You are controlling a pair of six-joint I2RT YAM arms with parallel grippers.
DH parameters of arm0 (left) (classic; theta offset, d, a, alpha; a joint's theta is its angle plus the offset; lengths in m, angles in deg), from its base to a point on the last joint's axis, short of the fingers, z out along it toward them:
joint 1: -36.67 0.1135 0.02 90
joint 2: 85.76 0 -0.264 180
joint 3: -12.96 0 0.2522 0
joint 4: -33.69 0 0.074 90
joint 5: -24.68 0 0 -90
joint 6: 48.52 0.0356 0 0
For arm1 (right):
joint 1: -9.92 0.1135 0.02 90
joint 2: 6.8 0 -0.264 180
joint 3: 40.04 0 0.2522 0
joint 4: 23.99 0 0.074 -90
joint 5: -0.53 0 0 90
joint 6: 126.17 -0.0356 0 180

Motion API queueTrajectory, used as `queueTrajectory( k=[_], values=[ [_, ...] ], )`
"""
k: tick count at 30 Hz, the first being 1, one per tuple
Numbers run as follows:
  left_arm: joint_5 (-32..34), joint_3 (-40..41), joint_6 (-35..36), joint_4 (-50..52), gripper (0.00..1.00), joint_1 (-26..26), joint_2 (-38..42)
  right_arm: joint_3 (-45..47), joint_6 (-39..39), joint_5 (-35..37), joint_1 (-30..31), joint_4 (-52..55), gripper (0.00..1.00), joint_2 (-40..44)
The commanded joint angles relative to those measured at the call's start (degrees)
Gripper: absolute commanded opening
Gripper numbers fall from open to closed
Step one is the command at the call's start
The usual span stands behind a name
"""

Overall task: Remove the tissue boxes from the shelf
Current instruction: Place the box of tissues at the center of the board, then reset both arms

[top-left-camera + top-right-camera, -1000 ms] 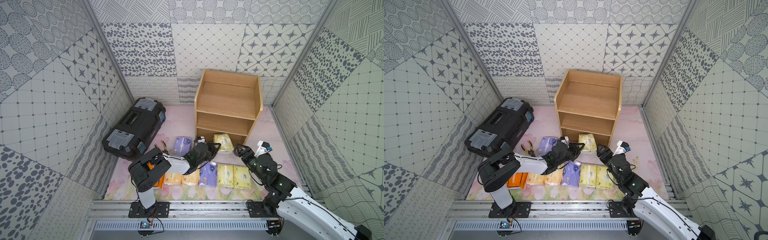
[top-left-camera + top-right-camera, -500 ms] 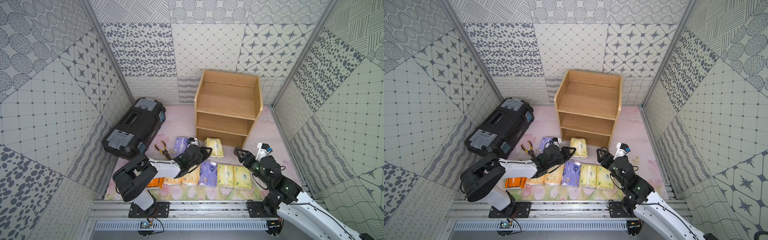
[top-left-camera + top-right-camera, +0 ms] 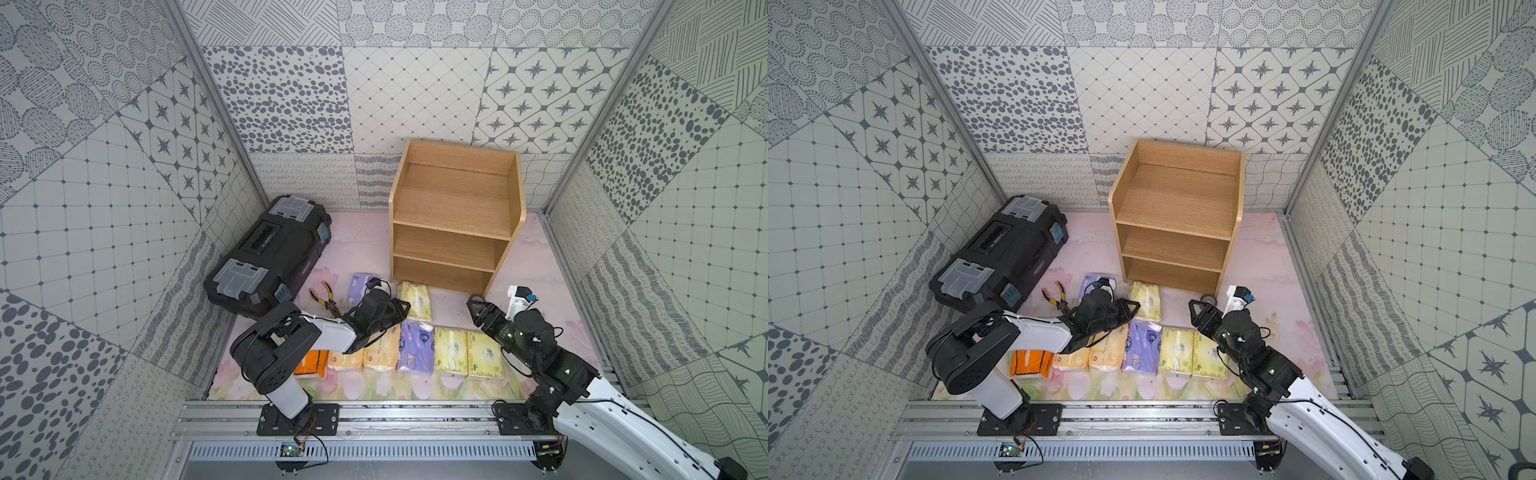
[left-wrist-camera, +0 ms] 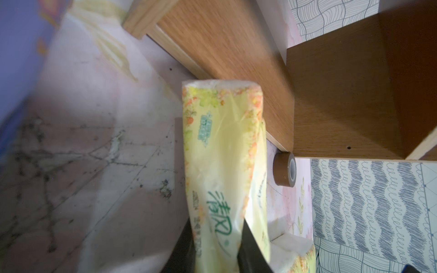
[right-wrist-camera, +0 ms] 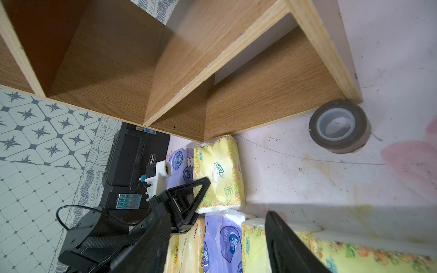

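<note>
The light-wood shelf stands at the back with all its tiers bare. My left gripper is shut on the near end of a yellow-green tissue box, low over the floor by the shelf's left front corner. Several more tissue boxes lie in a row on the floor: orange, cream, lavender, yellow-green. Another lavender one lies behind the left wrist. My right gripper hangs open and holds nothing, right of the row.
A black toolbox sits against the left wall, with pliers on the floor beside it. A brown tape roll rests at the shelf's right front corner, close to my right fingertips.
My left gripper has drawn the yellow-green tissue box away from the shelf's bottom opening, leftward and toward the front. The right gripper has barely moved.
</note>
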Motion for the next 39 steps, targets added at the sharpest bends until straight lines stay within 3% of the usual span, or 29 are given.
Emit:
queueTrajectory(
  k=[1,6,10,14,18,26,29,32,35,39],
  values=[
    [-4.3,3.3,1.6,-1.6,0.18,0.3,1.3,0.3,1.6,0.0,0.0,-2.7,0.67,-0.5],
    [-3.4,4.9,1.3,5.5,0.21,-0.1,7.0,0.1,2.2,-0.4,0.0,-3.4,0.67,-2.6],
    [-1.1,4.4,2.5,10.7,0.54,-0.3,11.3,0.3,2.3,-0.5,0.0,-4.8,0.67,-4.2],
    [1.7,2.9,3.1,16.0,0.76,-0.2,16.7,0.5,3.1,1.3,0.0,-5.3,0.67,-6.2],
    [6.6,1.4,2.7,26.3,0.82,-0.3,25.1,1.9,3.1,8.8,-0.2,-4.0,0.68,-7.7],
    [31.2,2.8,7.4,49.0,0.89,-0.1,47.1,4.4,-2.3,21.1,-2.8,0.1,0.68,-4.6],
    [35.6,3.7,14.5,52.3,0.91,0.9,52.6,3.7,-3.9,20.2,-8.7,3.0,0.69,-6.1],
    [36.5,4.7,24.1,51.9,0.97,3.5,56.5,2.9,-1.2,13.4,-17.6,3.1,0.69,-8.6],
    [37.1,5.0,27.6,52.4,0.99,7.3,57.9,1.9,4.5,9.0,-25.8,1.1,0.71,-9.9],
    [36.8,8.6,31.3,41.4,1.0,10.9,55.8,3.1,16.4,8.5,-33.4,-9.0,0.76,-8.8]
  ],
)
